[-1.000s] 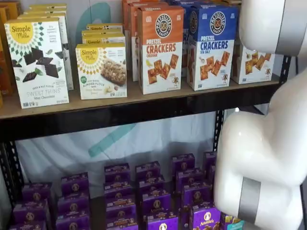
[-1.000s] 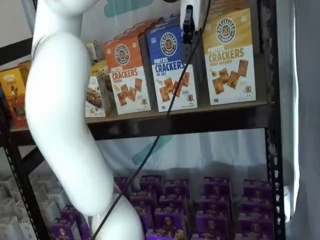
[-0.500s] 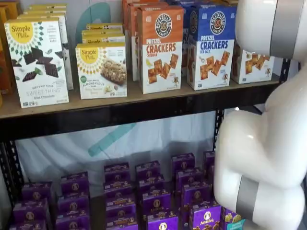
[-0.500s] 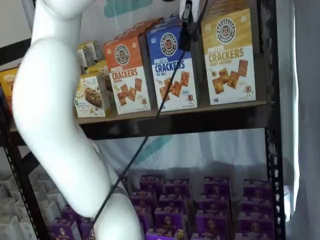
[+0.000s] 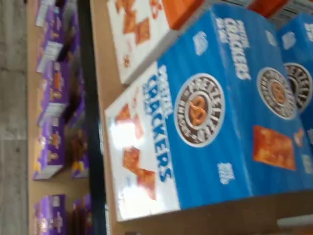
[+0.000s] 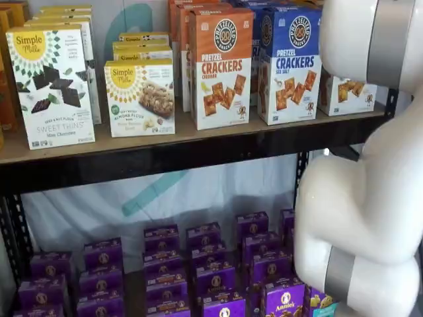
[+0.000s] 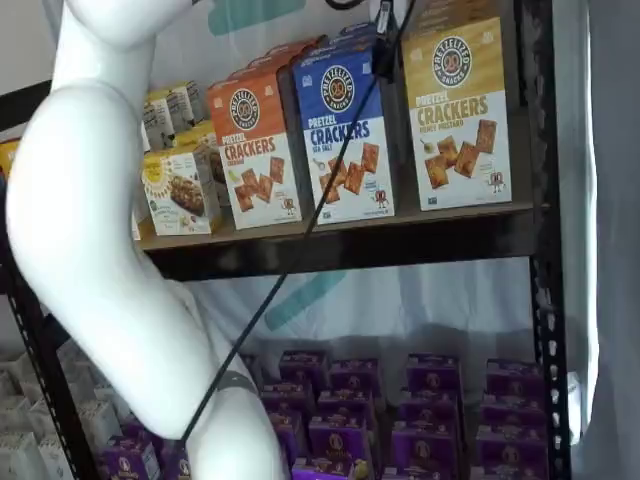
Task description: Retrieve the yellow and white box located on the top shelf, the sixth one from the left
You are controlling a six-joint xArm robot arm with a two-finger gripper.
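The yellow and white box (image 7: 458, 115) stands at the right end of the top shelf (image 7: 400, 238), upright, next to a blue cracker box (image 7: 348, 135). In a shelf view only its lower white front (image 6: 348, 94) shows, beside my white arm (image 6: 370, 198). Of my gripper (image 7: 384, 18) only a black tip with a cable shows at the view's top edge, above the gap between the blue box and the yellow and white box. No gap or grip shows. The wrist view looks down on the blue box (image 5: 215, 122); the yellow and white box is out of that view.
An orange cracker box (image 6: 221, 69) and white Simple Mills boxes (image 6: 51, 86) stand further left on the top shelf (image 6: 185, 142). Purple boxes (image 6: 211, 264) fill the lower shelf. A black perforated upright (image 7: 543, 240) borders the shelf's right end. My arm (image 7: 110, 250) fills the left foreground.
The gripper has risen, so only its tip stays at the top edge, shifted slightly right. The arm's big white link has swung left and up.
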